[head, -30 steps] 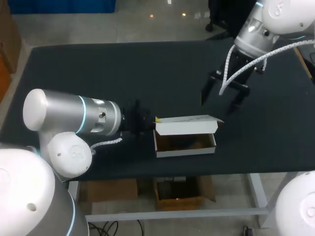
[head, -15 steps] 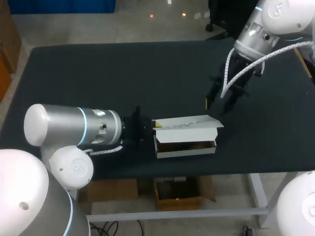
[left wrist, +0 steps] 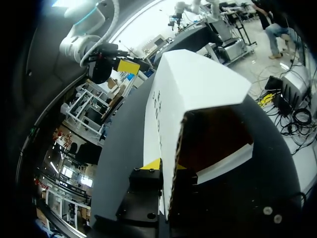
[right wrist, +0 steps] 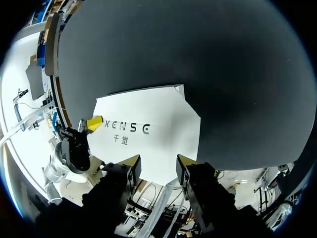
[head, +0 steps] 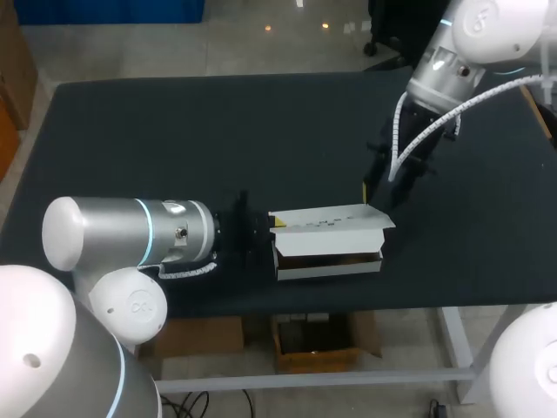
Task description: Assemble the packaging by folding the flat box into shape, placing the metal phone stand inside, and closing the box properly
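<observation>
The white box (head: 326, 237) lies near the table's front edge, its lid (head: 331, 219) leaning low over the brown inside. I cannot make out the phone stand. My left gripper (head: 272, 223) is at the box's left end, shut on the lid's left edge. In the left wrist view the cardboard edge runs between its fingers (left wrist: 151, 165), and the box (left wrist: 198, 89) stretches ahead. My right gripper (head: 381, 185) hangs just behind the box's right end, fingers part shut with the lid's edge between them. From the right wrist, that gripper (right wrist: 158, 163) looks down on the lid (right wrist: 148, 126).
The black table (head: 174, 131) is bare to the left and behind the box. The front edge runs close below the box. My left arm's thick grey body (head: 130, 231) lies across the front left.
My right gripper's fingers have drawn closer together, and it has moved down and left towards the box's right end. The lid has sunk lower over the box. The left grip is unchanged.
</observation>
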Robot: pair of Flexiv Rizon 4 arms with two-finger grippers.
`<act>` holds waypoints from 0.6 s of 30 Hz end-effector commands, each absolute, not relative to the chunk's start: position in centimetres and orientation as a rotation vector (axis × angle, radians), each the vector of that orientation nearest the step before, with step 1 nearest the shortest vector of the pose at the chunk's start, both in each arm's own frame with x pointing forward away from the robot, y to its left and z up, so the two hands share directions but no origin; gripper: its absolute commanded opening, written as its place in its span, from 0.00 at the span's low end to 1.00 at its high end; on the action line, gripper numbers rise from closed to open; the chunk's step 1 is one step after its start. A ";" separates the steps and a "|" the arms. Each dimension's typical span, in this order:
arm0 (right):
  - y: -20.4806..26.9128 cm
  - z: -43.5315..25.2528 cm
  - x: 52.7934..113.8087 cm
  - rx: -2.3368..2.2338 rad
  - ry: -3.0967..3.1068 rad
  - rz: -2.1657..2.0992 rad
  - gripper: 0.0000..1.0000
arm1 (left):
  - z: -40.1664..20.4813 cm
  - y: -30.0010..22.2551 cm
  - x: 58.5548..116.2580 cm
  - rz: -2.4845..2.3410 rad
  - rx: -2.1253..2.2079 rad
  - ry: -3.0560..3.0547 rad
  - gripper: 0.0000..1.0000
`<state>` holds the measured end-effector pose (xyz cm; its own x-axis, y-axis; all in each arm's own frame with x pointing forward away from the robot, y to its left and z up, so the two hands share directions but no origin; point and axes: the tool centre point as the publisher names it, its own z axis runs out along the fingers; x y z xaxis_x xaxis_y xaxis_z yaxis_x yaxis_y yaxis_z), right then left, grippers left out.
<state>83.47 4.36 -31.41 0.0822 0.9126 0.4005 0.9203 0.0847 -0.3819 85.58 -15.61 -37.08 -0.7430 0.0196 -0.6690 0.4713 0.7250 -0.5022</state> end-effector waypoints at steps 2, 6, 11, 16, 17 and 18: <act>4.4 -31.7 83.3 -1.792 -1.822 -0.007 0.43 | -37.8 -15.9 85.7 -0.900 0.368 2.265 0.00; 4.2 -31.9 83.0 -1.787 -1.831 -0.001 0.43 | -37.6 -16.0 85.8 -0.895 0.368 2.265 0.00; 3.9 -32.2 82.6 -1.766 -1.837 0.002 0.43 | -37.5 -16.1 85.7 -0.889 0.372 2.262 0.00; 3.7 -32.0 82.1 -1.747 -1.843 -0.006 0.44 | -37.5 -16.0 85.5 -0.889 0.371 2.258 0.00; 3.7 -32.0 82.0 -1.741 -1.845 -0.007 0.44 | -37.5 -16.0 85.5 -0.887 0.369 2.258 0.00; 3.6 -32.0 81.9 -1.736 -1.849 -0.007 0.44 | -37.6 -16.0 85.5 -0.885 0.368 2.258 0.00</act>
